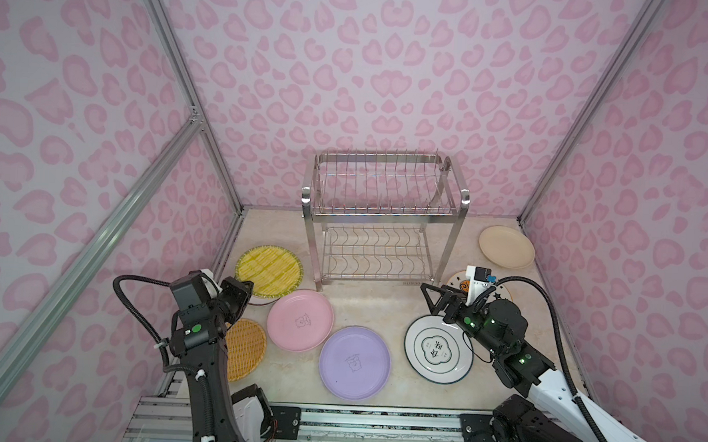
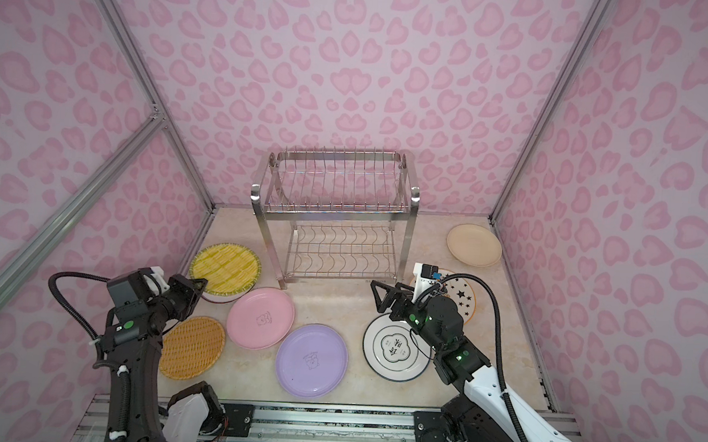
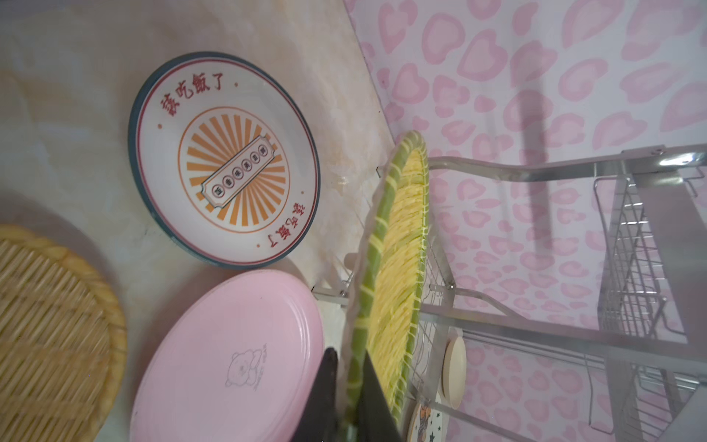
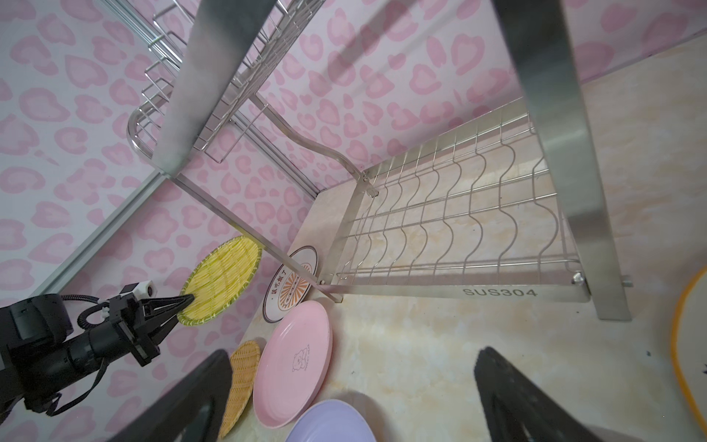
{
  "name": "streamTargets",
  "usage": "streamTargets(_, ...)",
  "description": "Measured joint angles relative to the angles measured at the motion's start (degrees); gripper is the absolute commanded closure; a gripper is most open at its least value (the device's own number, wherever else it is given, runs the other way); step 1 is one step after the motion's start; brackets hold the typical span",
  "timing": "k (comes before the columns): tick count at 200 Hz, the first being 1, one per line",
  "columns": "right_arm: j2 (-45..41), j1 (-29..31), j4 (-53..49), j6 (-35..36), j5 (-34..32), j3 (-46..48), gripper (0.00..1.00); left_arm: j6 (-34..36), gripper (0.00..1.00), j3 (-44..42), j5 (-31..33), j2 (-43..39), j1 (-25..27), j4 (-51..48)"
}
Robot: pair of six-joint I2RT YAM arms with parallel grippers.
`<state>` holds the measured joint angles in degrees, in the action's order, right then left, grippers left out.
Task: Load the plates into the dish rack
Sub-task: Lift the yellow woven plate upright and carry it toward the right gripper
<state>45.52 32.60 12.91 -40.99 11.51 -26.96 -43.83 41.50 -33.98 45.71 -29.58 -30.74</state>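
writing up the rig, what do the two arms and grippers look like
Both arms black with a white lower link. Both carry green dots, black ribbed cables, white wrist cameras. Left gripper and right gripper: black triangular fingers.

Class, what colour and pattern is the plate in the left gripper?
Yellow striped plate with a green rim, clearest in the left wrist view.

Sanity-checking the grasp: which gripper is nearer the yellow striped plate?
Left. The left gripper is shut on the yellow striped plate; the right gripper hangs open well away, near the opposite front leg of the dish rack.
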Motion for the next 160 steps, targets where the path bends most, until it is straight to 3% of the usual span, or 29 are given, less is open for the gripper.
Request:
streamTargets(50, 3.8, 1.03, -0.7, 0.0, 0.85, -3.3, 0.0, 4.79, 0.96, -2.51, -4.11, -12.13, 3.3, -11.23)
streamTargets(84, 4.11, 1.03, -1.97, -1.99, 4.02, -5.64, 0.0, 5.44, 0.96, -4.07, -7.65, -16.33, 9.31, -14.99)
streamTargets(160, -0.37, 1.05, -9.35, -7.98, 13.25, -9.27, 0.08, 2.29, 0.96, -4.07, -16.96, -19.54, 19.08, -11.19)
